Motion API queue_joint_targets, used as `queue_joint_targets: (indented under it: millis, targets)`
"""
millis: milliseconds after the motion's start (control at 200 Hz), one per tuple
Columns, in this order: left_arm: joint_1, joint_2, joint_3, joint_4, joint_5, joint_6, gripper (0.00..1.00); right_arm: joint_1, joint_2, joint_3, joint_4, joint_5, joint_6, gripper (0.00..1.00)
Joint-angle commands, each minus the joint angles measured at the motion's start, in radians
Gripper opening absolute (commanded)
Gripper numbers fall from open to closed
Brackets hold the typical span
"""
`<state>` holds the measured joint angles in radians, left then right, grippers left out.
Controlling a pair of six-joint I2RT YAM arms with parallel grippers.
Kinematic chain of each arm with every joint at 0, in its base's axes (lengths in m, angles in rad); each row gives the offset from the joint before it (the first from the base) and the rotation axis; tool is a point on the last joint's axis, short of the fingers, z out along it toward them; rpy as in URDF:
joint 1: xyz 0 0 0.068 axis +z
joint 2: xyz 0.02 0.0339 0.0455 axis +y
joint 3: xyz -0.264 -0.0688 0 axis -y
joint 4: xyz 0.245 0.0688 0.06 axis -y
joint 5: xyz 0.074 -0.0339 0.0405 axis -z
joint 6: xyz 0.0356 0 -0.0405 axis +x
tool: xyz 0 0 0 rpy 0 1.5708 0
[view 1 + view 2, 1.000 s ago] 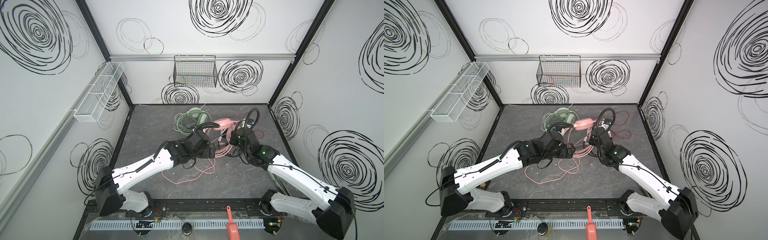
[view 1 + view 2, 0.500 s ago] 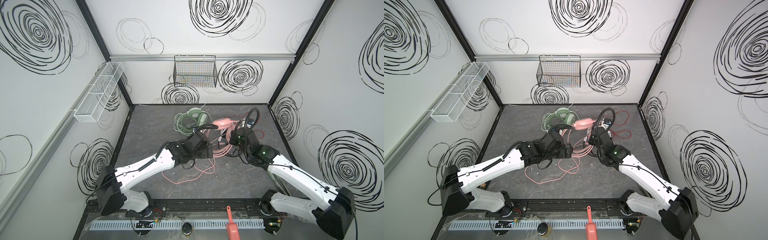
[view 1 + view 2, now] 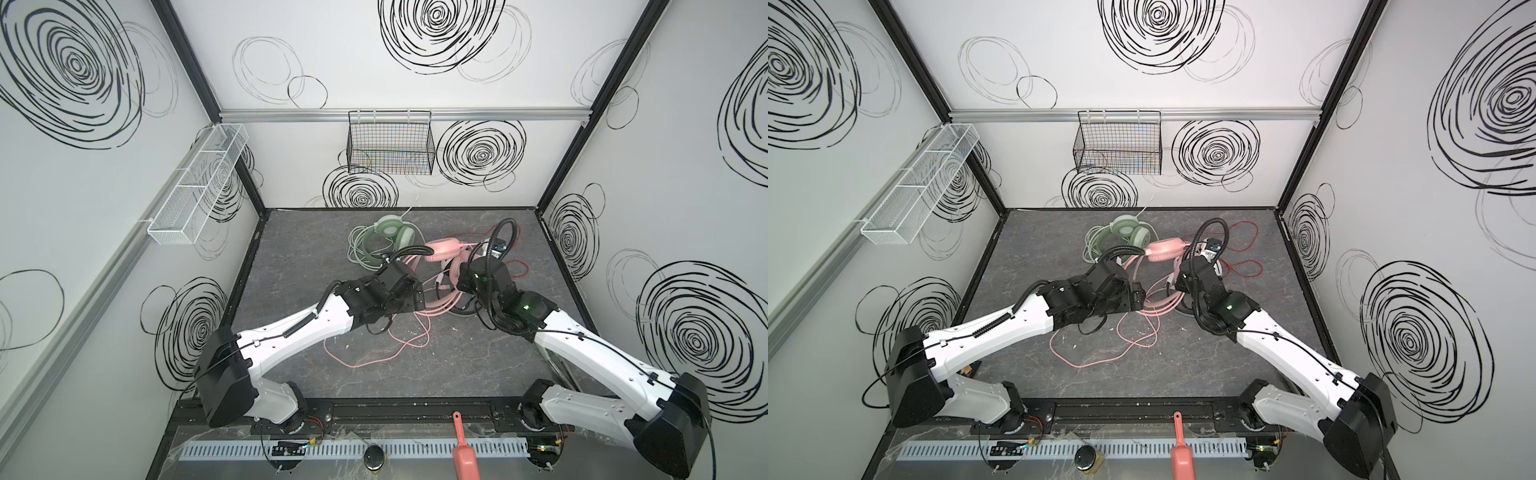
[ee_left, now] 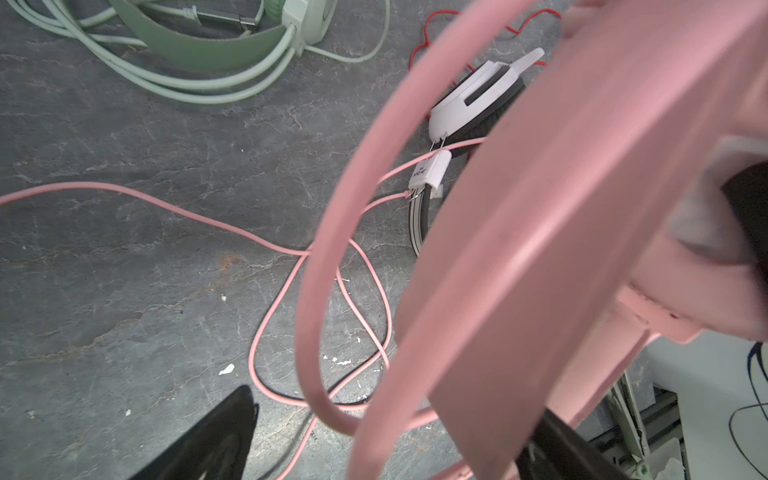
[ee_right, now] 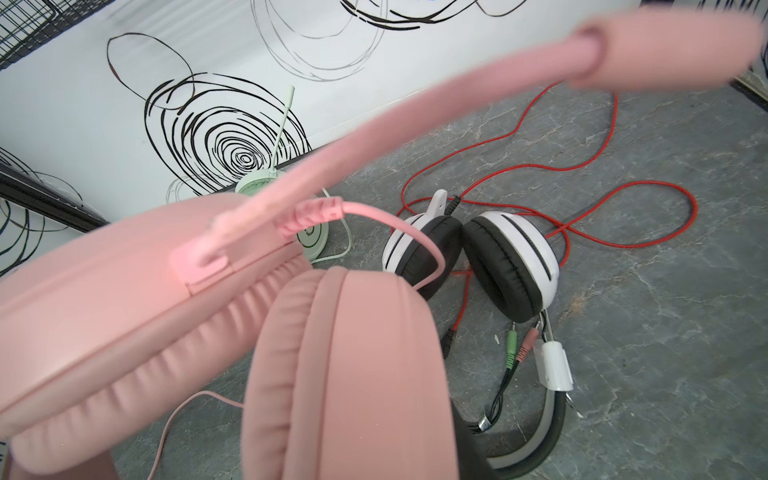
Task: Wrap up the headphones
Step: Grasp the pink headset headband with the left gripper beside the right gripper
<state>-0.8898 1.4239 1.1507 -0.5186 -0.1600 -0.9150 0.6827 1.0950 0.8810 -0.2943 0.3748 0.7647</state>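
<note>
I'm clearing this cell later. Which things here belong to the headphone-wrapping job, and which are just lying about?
Job:
pink headphones
mint-green headphones
white-and-black headphones

Lying about:
black wire basket on the back wall
white mesh tray on the left wall
salmon scoop at the front edge

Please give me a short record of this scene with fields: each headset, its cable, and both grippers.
pink headset: held above the table
pink cable: loose loops on the table
green headset: lying at the back, green cable looped beside it
white-and-black headset: lying flat, red cable spread loose
left gripper: open, by the pink headband
right gripper: closed on the pink headset, it seems
</note>
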Motion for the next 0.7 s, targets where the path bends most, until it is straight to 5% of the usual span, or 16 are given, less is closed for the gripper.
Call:
queue_joint_targets:
  millis: [0, 125, 570, 695]
  targets:
    - [0.002, 0.012, -0.017, 0.038, 0.009, -0.03, 0.98, 0.011, -0.018, 0.007, 0.079, 0.035, 0.039, 0.17]
    - [0.003, 0.003, -0.029, 0.044, -0.007, -0.03, 1.0, 0.016, -0.02, 0.009, 0.079, 0.038, 0.042, 0.17]
    - [0.044, -0.044, -0.072, 0.032, -0.047, -0.042, 0.59, 0.047, -0.029, 0.01, 0.083, 0.044, 0.054, 0.17]
    - [0.054, -0.057, -0.075, 0.04, -0.046, -0.03, 0.55, 0.054, -0.033, 0.003, 0.087, 0.043, 0.06, 0.17]
